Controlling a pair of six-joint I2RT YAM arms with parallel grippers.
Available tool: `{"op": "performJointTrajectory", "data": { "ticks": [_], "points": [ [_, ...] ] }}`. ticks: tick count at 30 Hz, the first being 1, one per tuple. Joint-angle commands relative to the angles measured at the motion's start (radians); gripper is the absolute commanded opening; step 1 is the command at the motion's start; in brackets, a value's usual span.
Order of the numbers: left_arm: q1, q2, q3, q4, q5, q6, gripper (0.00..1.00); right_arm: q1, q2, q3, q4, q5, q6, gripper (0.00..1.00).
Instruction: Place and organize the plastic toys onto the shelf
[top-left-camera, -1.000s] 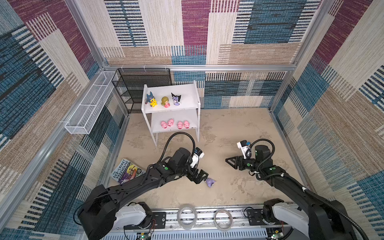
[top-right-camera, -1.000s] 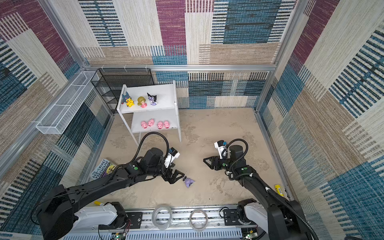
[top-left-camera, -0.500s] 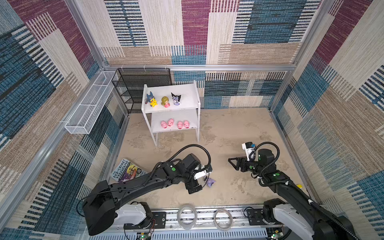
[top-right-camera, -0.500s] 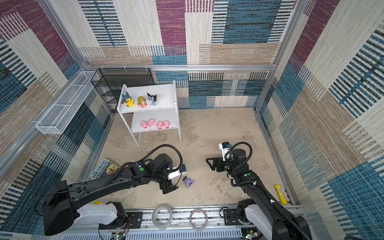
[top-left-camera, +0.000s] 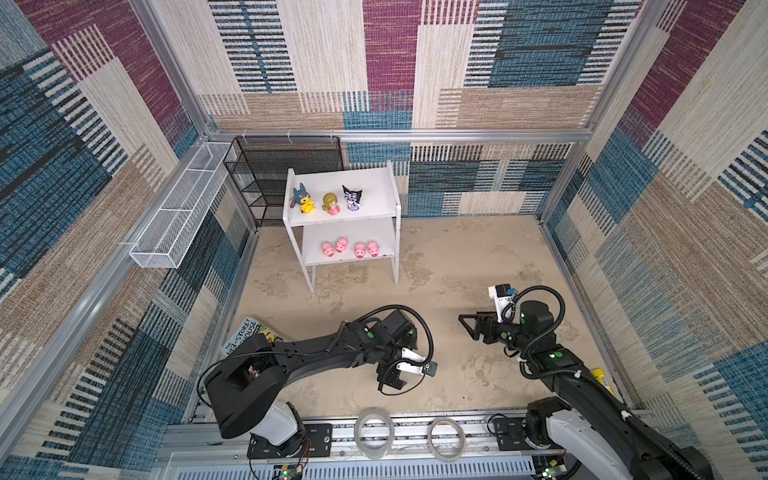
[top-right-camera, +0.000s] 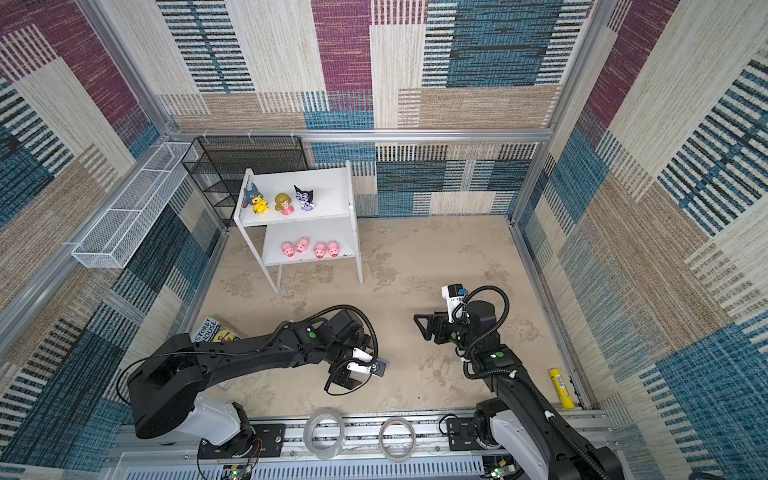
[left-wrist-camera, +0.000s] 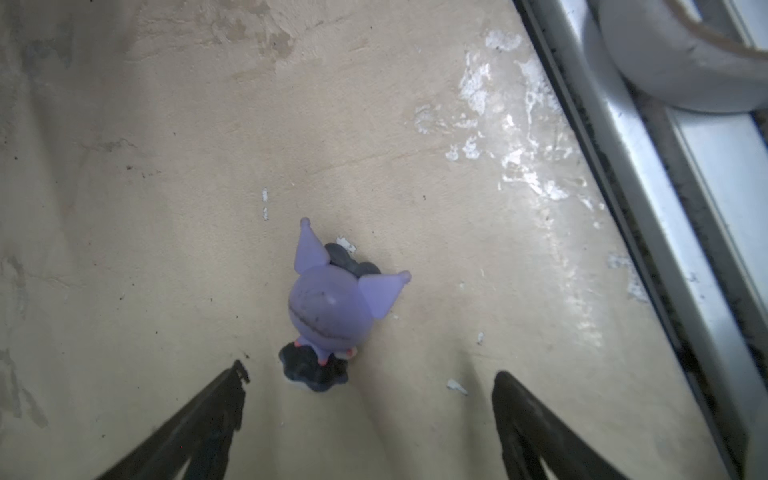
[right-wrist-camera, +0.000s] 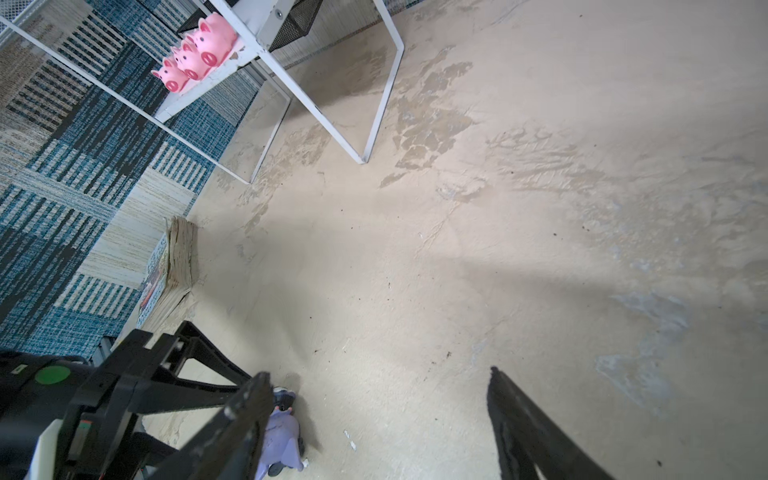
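A purple-and-black toy (left-wrist-camera: 332, 307) lies on the sandy floor just ahead of my open left gripper (left-wrist-camera: 370, 374), untouched by either finger. In both top views that gripper (top-left-camera: 390, 379) points down at the floor and the wrist hides the toy. The right wrist view shows the toy (right-wrist-camera: 280, 440) beside the left arm. My right gripper (top-left-camera: 467, 325) hovers open and empty to the right. On the white shelf (top-left-camera: 374, 183), the top board carries a yellow blue-hooded figure (top-left-camera: 302, 200), a blond doll (top-left-camera: 331, 203) and a black-and-purple figure (top-left-camera: 352, 198). Several pink pigs (top-left-camera: 351, 248) line the lower board.
A paperback book (top-left-camera: 245, 337) lies at the left wall behind my left arm. A yellow tube (top-right-camera: 561, 388) rests at the right wall. A black mesh rack (top-left-camera: 286, 166) and a white wire basket (top-left-camera: 178, 212) stand back left. Two tape rings (top-left-camera: 374, 428) sit on the front rail.
My left gripper has swung round and come down over the purple toy, which its wrist now covers in the top views. The right gripper has drawn back slightly to the right.
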Motion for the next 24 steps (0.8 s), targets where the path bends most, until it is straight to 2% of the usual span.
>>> {"op": "performJointTrajectory", "data": {
  "ticks": [1,5,8,11,15,19,23,24],
  "points": [
    [0.001,0.04,0.029,0.044,-0.012,0.1,0.94,0.001,-0.008,0.003,0.034,0.01,0.001,0.82],
    [0.0,0.104,0.072,0.021,-0.014,0.124,0.9,0.001,-0.018,0.0,0.038,0.012,0.002,0.83],
    [-0.001,0.137,0.095,0.0,-0.017,0.12,0.83,0.001,-0.019,-0.001,0.04,0.01,0.0,0.83],
    [0.0,0.15,0.101,-0.018,-0.026,0.118,0.73,0.001,-0.02,-0.007,0.049,0.008,-0.003,0.83],
    [0.001,0.145,0.084,-0.015,-0.03,0.109,0.49,0.001,-0.024,-0.001,0.056,0.007,-0.013,0.83],
    [0.001,0.139,0.074,-0.006,-0.015,0.081,0.35,0.001,-0.024,0.001,0.062,-0.001,-0.016,0.84],
    [0.0,0.124,0.074,-0.022,0.003,0.05,0.26,0.001,-0.033,0.001,0.083,-0.021,-0.016,0.85],
    [0.0,0.112,0.077,-0.031,0.014,0.034,0.24,0.001,-0.038,0.001,0.092,-0.03,-0.022,0.96]
  ]
}}
